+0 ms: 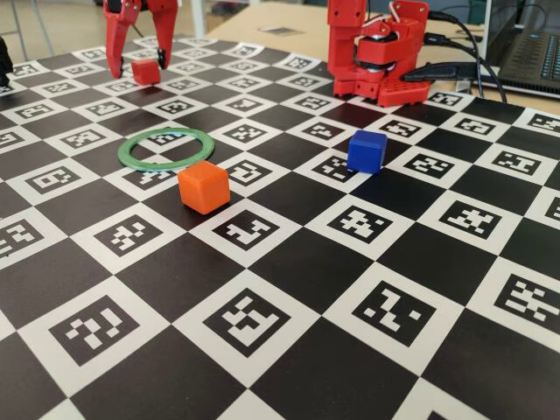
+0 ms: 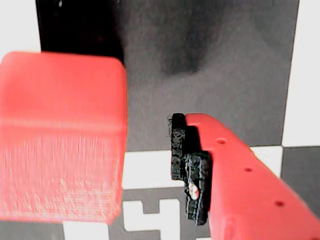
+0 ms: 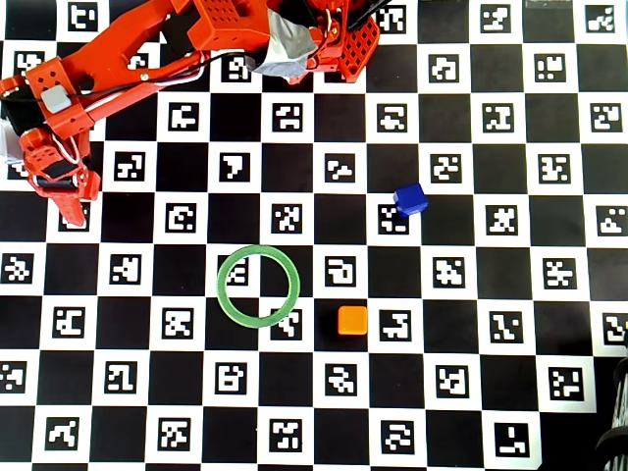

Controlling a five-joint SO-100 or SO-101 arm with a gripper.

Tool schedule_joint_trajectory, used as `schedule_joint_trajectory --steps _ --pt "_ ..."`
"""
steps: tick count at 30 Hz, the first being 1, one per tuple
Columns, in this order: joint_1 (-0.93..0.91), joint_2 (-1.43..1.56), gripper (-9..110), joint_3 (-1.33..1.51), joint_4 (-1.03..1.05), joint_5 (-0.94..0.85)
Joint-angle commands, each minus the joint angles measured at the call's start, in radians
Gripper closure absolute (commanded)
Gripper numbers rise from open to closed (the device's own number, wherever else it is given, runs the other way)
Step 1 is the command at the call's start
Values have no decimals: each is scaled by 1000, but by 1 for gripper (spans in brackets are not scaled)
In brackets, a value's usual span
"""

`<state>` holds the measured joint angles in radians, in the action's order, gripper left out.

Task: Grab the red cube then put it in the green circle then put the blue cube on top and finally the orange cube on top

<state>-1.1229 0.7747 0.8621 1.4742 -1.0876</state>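
Gripper (image 1: 141, 63) standing spread wide at the far left of the checkerboard mat (image 1: 289, 289) in the fixed view, straddling the red cube (image 1: 145, 71), not touching it in the wrist view. Green circle (image 1: 166, 148) lying empty nearer the middle. Orange cube (image 1: 204, 186) sitting just beside the ring; blue cube (image 1: 366, 150) resting well apart.

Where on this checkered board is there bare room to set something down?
The near half, below the orange cube and green circle in the overhead view, is bare, as is the right side beyond the blue cube. It is crowded top left, around the gripper and red cube.
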Motion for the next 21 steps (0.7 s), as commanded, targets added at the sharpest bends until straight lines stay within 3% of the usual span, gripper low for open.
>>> schedule_joint_trajectory --steps 1,21 --pt "17 41 61 -11 -18 17" --pt "32 43 61 -8 -29 147"
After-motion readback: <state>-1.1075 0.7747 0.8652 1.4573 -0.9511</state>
